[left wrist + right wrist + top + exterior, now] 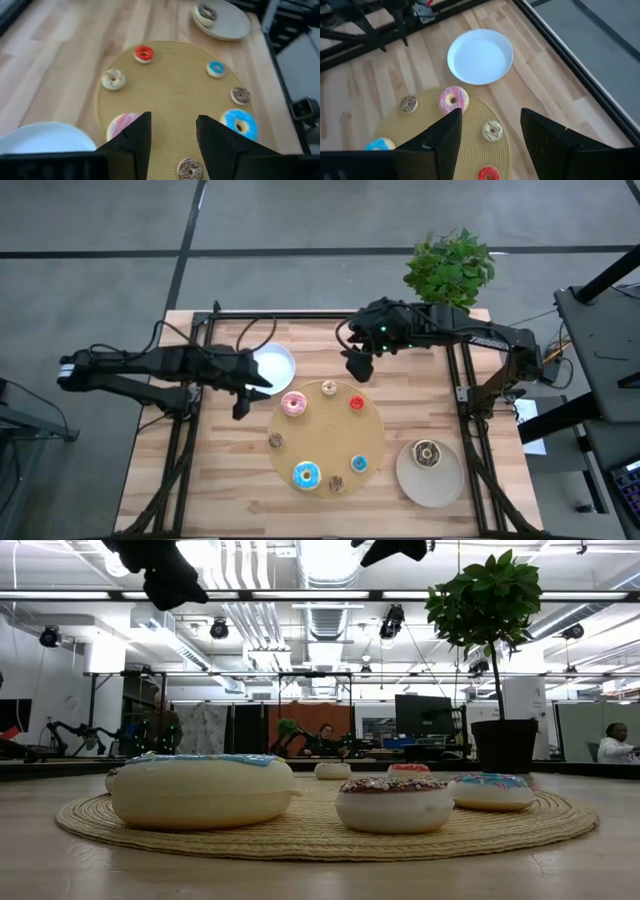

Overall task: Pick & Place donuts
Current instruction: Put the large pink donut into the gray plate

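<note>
The left gripper [243, 402] hangs released and empty just off the woven board's [330, 442] left edge. The pink donut [294, 404] lies right beside it, toward the board's centre, nearer this arm than the right gripper [358, 368], which waits spread over the far edge.

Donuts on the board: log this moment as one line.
left gripper: open, empty, beside white plate | right gripper: open, empty | pink donut: on board
</note>
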### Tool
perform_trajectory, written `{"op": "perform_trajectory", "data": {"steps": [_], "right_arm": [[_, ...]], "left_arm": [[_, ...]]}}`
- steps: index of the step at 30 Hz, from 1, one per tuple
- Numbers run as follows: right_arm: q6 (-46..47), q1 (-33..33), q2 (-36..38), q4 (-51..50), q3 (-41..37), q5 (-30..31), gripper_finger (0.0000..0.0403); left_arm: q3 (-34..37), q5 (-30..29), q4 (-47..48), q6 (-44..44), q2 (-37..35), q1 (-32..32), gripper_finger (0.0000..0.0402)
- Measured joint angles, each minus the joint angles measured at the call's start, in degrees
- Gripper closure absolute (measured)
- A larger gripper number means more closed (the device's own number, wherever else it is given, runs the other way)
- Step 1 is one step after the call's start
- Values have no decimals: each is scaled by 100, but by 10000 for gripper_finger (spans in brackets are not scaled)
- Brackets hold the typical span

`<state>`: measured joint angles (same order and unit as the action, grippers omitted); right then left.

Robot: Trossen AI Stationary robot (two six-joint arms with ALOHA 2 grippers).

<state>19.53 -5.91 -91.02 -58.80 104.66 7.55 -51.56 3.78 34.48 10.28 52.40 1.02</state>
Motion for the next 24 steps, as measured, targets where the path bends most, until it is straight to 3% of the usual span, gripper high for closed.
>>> {"op": "perform_trajectory", "data": {"steps": [14, 24], "right_arm": [[-1, 0, -22, -234, 0, -4, 209], [-2, 0, -22, -662, 0, -5, 209]], "left_arm": [[-939, 116, 1474, -1602, 1434, -2, 273], [-1072, -94, 1572, -2387, 2126, -2, 273]]}}
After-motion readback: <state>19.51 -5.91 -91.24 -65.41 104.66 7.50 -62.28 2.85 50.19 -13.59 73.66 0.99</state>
